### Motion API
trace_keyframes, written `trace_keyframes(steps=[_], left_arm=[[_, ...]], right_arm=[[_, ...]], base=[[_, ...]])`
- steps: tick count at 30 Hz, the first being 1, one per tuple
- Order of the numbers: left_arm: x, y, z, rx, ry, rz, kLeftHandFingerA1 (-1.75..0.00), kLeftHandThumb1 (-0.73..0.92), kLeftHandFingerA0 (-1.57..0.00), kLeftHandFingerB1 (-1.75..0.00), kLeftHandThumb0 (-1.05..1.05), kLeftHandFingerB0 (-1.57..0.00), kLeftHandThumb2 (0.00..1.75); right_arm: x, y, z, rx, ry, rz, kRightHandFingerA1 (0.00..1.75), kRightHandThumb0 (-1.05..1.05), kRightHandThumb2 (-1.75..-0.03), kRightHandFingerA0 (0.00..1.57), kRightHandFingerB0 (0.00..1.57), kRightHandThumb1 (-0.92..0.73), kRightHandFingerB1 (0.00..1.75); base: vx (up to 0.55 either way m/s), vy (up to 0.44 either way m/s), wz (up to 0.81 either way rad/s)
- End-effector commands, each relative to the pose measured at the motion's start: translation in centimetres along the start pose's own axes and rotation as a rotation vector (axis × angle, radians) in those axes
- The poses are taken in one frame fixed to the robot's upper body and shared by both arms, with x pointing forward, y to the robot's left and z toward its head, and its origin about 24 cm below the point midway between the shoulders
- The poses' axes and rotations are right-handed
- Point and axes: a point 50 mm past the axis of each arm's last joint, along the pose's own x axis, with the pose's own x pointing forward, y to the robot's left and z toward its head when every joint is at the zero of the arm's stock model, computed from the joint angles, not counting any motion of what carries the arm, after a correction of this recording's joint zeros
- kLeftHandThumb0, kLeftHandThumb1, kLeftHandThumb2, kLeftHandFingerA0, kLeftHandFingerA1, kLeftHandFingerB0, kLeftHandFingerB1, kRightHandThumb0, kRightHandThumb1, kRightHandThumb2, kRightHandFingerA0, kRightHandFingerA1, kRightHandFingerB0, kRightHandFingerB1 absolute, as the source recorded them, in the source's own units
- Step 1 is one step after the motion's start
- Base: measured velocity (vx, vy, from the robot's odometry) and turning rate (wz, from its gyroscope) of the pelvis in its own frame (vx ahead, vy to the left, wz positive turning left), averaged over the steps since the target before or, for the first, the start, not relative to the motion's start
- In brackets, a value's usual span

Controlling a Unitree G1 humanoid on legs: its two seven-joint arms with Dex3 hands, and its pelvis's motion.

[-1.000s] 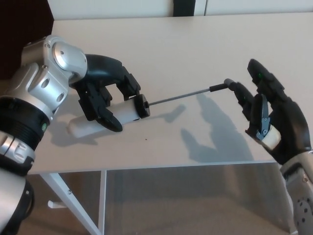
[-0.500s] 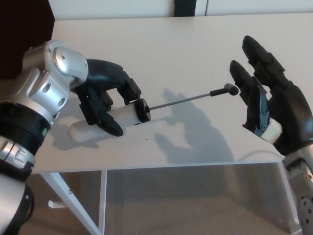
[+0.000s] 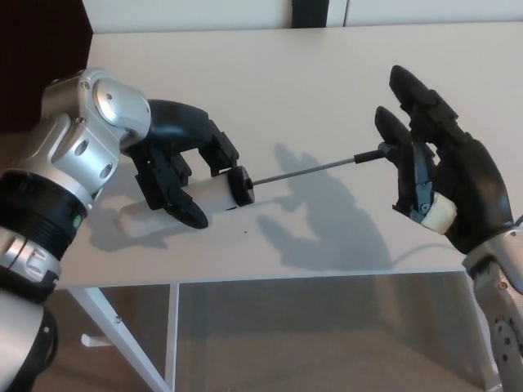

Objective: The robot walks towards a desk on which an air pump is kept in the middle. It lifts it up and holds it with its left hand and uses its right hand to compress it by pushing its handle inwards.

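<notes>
Head view: the left hand (image 3: 181, 167) at centre left was clamped around the white barrel of the air pump (image 3: 214, 193), held above the desk (image 3: 327, 73). At right, the right hand (image 3: 433, 184) was spread open, fingers against the handle (image 3: 377, 153) at the extended rod's end.

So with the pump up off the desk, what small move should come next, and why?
Probably push the right hand leftward along the rod. The left hand grips the white pump barrel, the rod is fully extended, and the open right hand's fingers sit at the handle.
</notes>
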Motion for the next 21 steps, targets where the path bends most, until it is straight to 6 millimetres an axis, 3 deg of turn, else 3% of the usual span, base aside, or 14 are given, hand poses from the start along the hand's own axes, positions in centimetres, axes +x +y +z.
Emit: trace_keyframes(steps=[1,9,10,11,12,14,15,21], left_arm=[[-0.3,0.3,-0.2,-0.029,0.012,-0.007,-1.58,0.71,-0.92,-1.36,-0.12,-0.78,0.86],[-0.6,1.0,0.5,0.009,0.033,0.022,-1.52,0.77,-0.89,-1.19,-0.18,-0.73,0.73],[-0.6,1.1,0.6,-0.011,0.029,0.021,-1.59,0.69,-0.88,-1.28,-0.13,-0.72,0.89],[-0.6,1.2,0.7,-0.026,0.027,0.019,-1.59,0.69,-0.88,-1.28,-0.13,-0.72,0.89],[-0.6,1.3,0.9,-0.041,0.011,0.011,-1.62,0.64,-0.84,-1.41,-0.1,-0.71,0.94],[-0.6,1.4,1.1,-0.052,-0.006,0.002,-1.62,0.64,-0.84,-1.41,-0.1,-0.71,0.94],[-0.6,1.5,1.1,-0.059,-0.012,-0.001,-1.54,0.66,-0.8,-1.27,-0.16,-0.74,0.89],[-0.7,1.9,1.4,-0.06,-0.021,0.023,-1.42,0.67,-0.75,-1.19,-0.15,-0.72,0.82]], right_arm=[[0.3,-0.2,-0.4,-0.064,0.034,-0.015,0.05,-0.95,-1.12,0.0,0.0,-0.76,0.04],[0.8,0.4,-0.3,-0.189,0.018,-0.006,0.08,-0.94,-1.11,0.0,0.0,-0.75,0.06],[0.9,0.8,-0.3,-0.209,0.01,-0.002,0.13,-0.88,-1.12,0.0,0.0,-0.75,0.11],[0.9,1.1,-0.3,-0.222,0.004,0.001,0.13,-0.88,-1.12,0.0,0.0,-0.75,0.11],[1.0,1.4,-0.3,-0.231,-0.001,0.003,0.14,-0.87,-1.12,0.0,0.0,-0.74,0.12],[1.1,1.7,-0.3,-0.238,-0.007,0.004,0.14,-0.87,-1.12,0.0,0.0,-0.74,0.12],[1.1,1.9,-0.2,-0.247,-0.013,0.005,0.1,-0.92,-1.13,0.0,0.0,-0.78,0.08],[1.6,2.6,0.4,-0.283,-0.033,0.013,0.1,-0.92,-1.14,0.0,0.0,-0.79,0.08]], base=[[0.0,0.0,0.0],[0.0,0.0,0.0],[0.0,0.0,0.0],[0.0,0.0,0.0],[0.0,0.0,0.0],[0.0,0.0,0.0],[0.0,0.0,0.0],[0.0,0.0,0.0]])
